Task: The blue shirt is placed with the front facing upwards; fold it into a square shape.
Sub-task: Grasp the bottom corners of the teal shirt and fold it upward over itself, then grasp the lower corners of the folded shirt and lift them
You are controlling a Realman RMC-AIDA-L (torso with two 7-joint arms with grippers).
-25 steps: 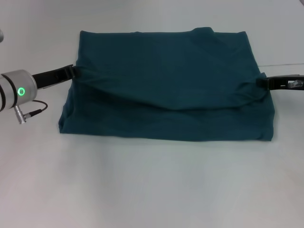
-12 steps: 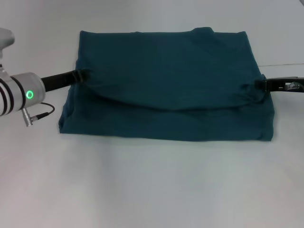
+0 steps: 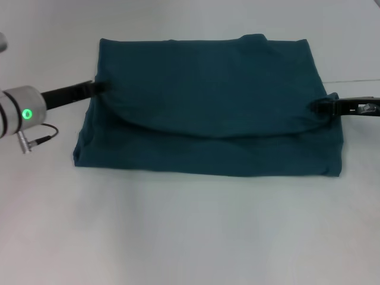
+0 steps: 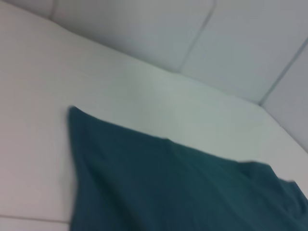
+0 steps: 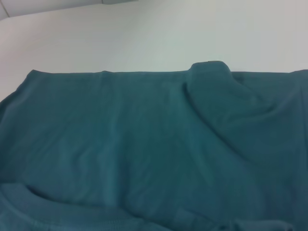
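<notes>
Now note: blue shirt (image 3: 208, 107) spans between your grippers, long axis side to side. Left gripper (image 3: 97, 88) and right gripper (image 3: 317, 107) each release opposite fold edge, equally near.

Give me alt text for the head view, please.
A folded blue shirt lies on a white table. The left gripper meets its left edge and the right gripper its right edge, at the ends of a curved fold.
</notes>
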